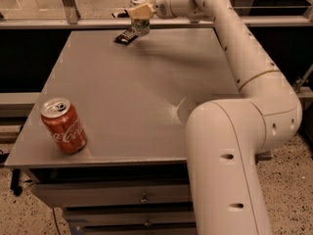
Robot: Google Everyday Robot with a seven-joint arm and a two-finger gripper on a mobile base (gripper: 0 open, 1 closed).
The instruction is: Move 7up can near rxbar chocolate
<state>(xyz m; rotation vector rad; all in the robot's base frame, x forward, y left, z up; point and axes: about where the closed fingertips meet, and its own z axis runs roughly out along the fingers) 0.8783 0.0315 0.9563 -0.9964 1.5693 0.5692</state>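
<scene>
My gripper (139,13) is at the far edge of the grey table (146,92), shut on the 7up can (141,26). The can is white and silver with a green base and a silver top, and it stands upright with its base just above the table surface. The rxbar chocolate (126,35), a small flat dark bar with white lettering, lies just left of and touching or nearly touching the can's base. The gripper's tan fingers (139,11) cover the can's upper half.
A red cola can (63,126) stands near the table's front left corner. My white arm (234,146) rises at the front right and reaches along the right side. A rail (63,23) runs behind the table. Drawers (112,199) sit below the front edge.
</scene>
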